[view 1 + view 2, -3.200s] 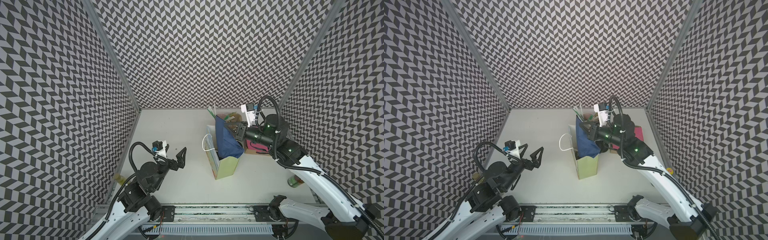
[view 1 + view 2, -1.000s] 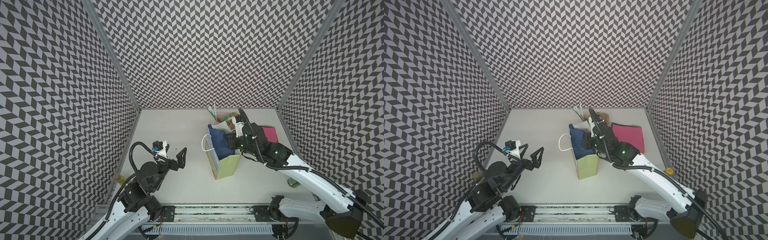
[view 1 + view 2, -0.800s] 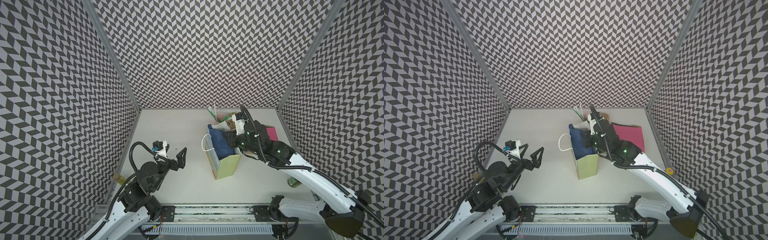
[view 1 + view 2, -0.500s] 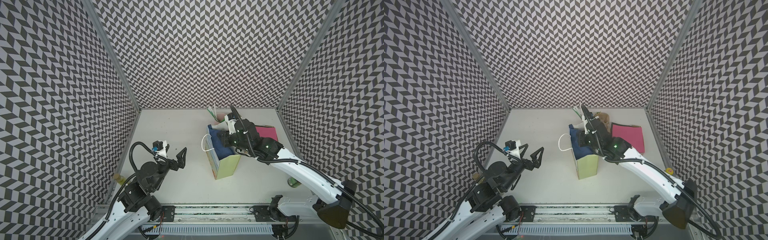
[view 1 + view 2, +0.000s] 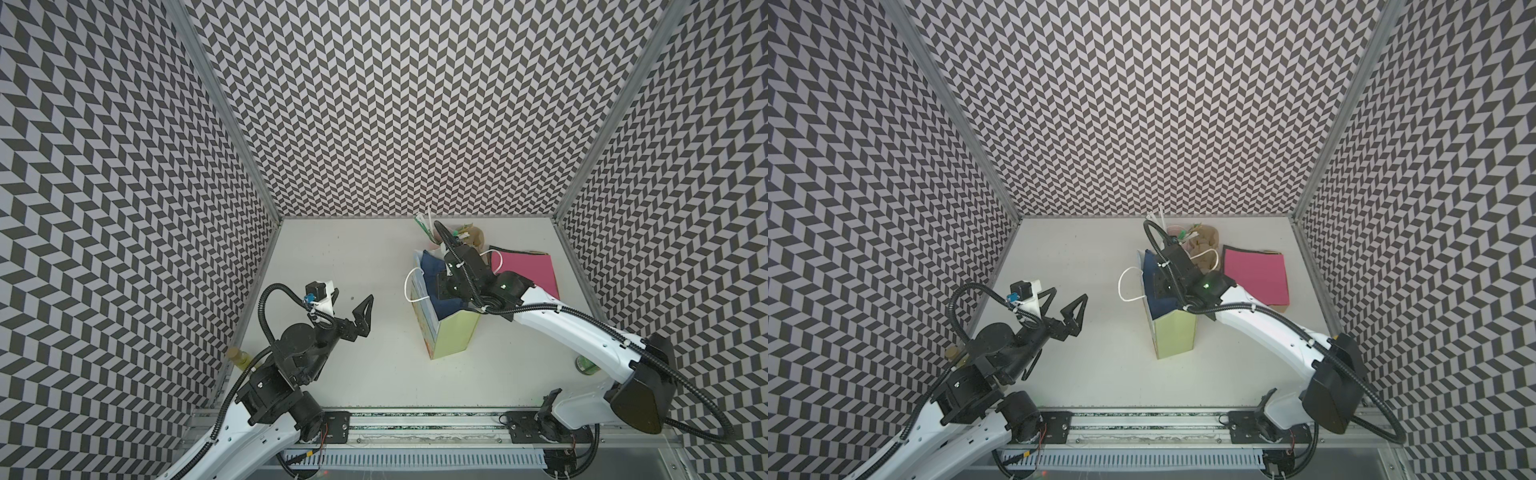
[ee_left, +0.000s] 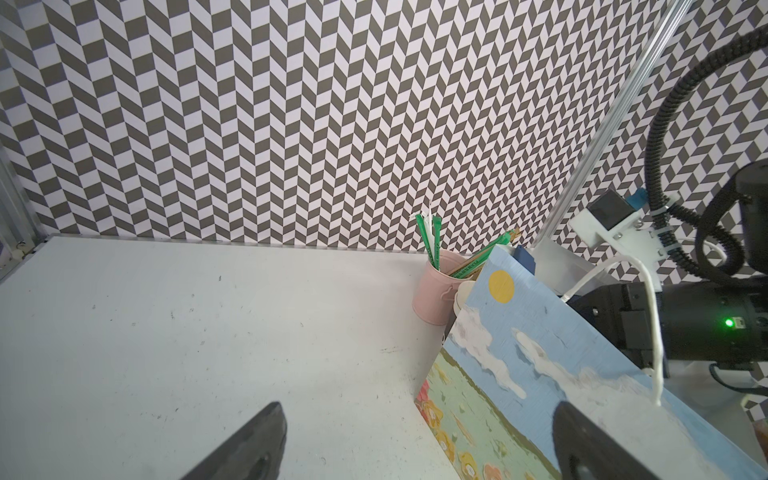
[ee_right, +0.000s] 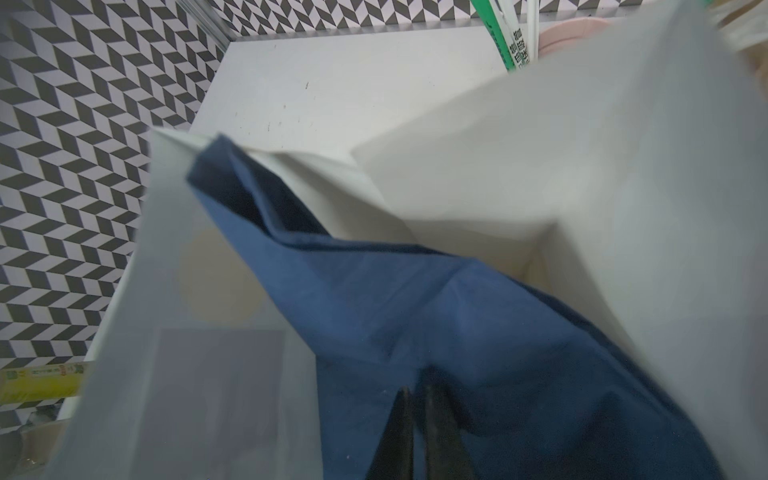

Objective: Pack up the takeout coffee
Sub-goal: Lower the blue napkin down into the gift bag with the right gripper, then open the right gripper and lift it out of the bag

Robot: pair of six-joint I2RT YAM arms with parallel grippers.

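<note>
We are holding our left gripper [image 5: 1068, 296] wide open above the white tabletop [image 5: 353, 249]. Rightward, our right gripper [image 7: 415, 424] is sitting in the tall painted paper gift bag [image 5: 455, 338], jaws pressed together over dark blue tissue paper [image 7: 415, 299]. We are seeing no small black takeout coffee cup, so packing is looking unconfirmed. Chevron-patterned walls [image 5: 395, 104] are enclosing everything.

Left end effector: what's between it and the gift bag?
Only bare table, in both top views; the left end effector stands apart from the gift bag.

Black-and-white chevron walls [image 5: 395, 104] close in three sides of a pale, scuffed table [image 5: 332, 257]; aluminium posts [image 5: 231, 124] mark the back corners.
</note>
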